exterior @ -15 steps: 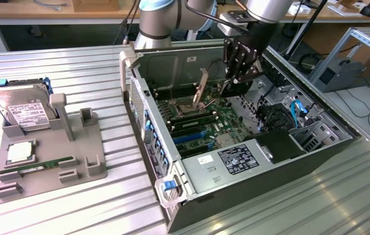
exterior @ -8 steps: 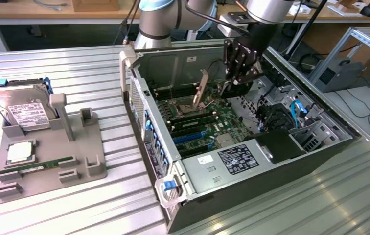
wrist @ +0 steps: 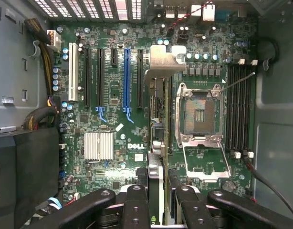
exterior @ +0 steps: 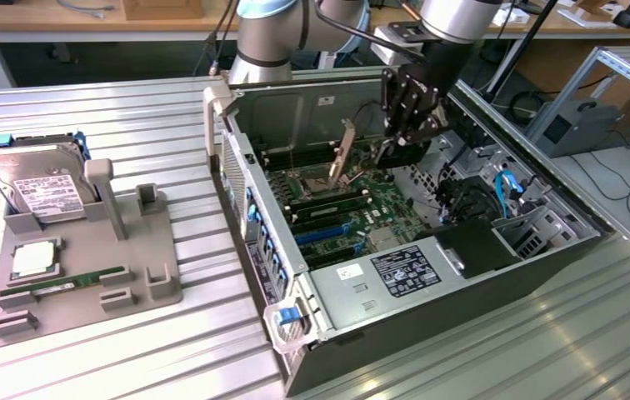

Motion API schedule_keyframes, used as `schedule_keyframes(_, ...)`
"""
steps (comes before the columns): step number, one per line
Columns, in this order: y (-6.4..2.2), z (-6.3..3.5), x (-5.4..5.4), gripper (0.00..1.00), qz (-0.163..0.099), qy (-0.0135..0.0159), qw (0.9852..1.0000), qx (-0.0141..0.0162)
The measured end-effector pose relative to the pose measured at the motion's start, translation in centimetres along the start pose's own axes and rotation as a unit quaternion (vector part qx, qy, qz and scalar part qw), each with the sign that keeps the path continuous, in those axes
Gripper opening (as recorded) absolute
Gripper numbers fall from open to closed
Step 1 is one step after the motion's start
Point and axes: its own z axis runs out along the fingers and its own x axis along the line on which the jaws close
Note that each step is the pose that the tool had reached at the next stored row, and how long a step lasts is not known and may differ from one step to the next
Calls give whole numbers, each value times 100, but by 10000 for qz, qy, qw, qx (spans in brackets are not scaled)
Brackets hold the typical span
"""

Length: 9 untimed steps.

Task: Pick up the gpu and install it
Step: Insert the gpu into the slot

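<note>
The gpu (exterior: 347, 155) hangs edge-on inside the open computer case (exterior: 327, 292), just above the motherboard (exterior: 343, 221), with its pale end bracket pointing toward the case's rear wall. My gripper (exterior: 395, 148) is shut on the card's dark far end. In the wrist view the gpu (wrist: 156, 138) runs as a thin strip between my fingers (wrist: 137, 200), and my gripper (wrist: 158, 193) clamps it from both sides. Its bracket (wrist: 163, 62) lies near the rear slot openings, between the blue expansion slot (wrist: 127, 76) and the CPU socket (wrist: 200, 114).
On the exterior view's left a grey holder (exterior: 126, 275) carries a hard drive (exterior: 37, 187), a small green RAM stick (exterior: 65, 283) and a square chip (exterior: 32, 258). Cables (exterior: 504, 187) and a drive cage fill the case's right end. Black expansion slots (wrist: 99, 76) lie beside the blue one.
</note>
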Motion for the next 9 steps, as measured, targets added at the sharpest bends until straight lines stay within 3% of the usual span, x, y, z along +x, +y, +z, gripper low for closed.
schedule_keyframes(9,0,9,17,27,0,0,10000,0)
